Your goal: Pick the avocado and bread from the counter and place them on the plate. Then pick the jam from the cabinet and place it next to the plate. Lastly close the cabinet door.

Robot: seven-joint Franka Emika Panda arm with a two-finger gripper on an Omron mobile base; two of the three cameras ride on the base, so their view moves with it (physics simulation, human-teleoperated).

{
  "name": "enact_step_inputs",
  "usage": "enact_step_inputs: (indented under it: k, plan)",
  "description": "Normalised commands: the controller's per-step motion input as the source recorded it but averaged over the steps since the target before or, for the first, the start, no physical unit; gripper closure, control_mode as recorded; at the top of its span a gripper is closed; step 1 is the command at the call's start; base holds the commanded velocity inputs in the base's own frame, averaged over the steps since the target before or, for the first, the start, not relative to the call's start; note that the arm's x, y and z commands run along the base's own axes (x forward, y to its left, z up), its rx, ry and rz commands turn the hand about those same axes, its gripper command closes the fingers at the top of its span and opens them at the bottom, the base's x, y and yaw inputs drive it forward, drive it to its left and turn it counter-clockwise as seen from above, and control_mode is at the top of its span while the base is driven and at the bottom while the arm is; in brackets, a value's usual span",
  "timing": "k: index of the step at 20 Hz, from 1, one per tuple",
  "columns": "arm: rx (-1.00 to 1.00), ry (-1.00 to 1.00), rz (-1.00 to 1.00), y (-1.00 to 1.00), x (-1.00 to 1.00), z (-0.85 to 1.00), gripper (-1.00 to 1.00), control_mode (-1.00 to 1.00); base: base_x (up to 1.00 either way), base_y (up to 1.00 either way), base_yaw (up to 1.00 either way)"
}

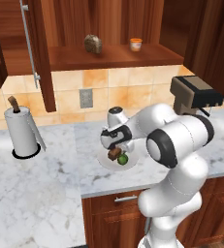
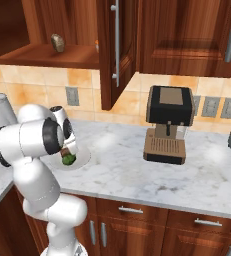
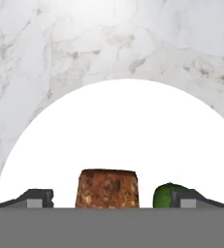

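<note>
Hand open astride bread, avocado beside, jam shelved

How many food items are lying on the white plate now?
2. The bread lies on the plate, between the open gripper fingertips. The avocado lies just beside the bread. The arm may hide part of the plate.

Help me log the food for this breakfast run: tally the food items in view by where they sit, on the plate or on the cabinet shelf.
On the plate: 2, the bread and the avocado
On the cabinet shelf: 2, the jam and a speckled grey-brown lump
Total: 4
</note>
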Motion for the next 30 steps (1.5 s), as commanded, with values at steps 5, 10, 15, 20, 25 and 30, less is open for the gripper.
enact_step_inputs:
  k: [5, 10, 15, 20, 25, 30]
  plan:
    - [0.03, -0.02, 0.0, -0.05, -0.08, 0.26, -1.0, -1.0, 0.0, 0.0, 0.0]
    - [0.01, -0.07, 0.0, 0.0, -0.13, 0.41, -1.0, -1.0, 0.0, 0.0, 0.0]
    - [0.01, 0.08, 0.01, 0.0, -0.04, 0.16, -1.0, -1.0, 0.0, 0.0, 0.0]
    - [0.0, -0.03, -0.03, -0.06, -0.09, 0.25, -1.0, -1.0, 0.0, 0.0, 0.0]
    - [-0.03, -0.03, -0.04, -0.08, -0.19, 0.35, -1.0, -1.0, 0.0, 0.0, 0.0]
    - [-0.08, 0.0, 0.0, -0.13, -0.39, 0.4, -1.0, -1.0, 0.0, 0.0, 0.0]
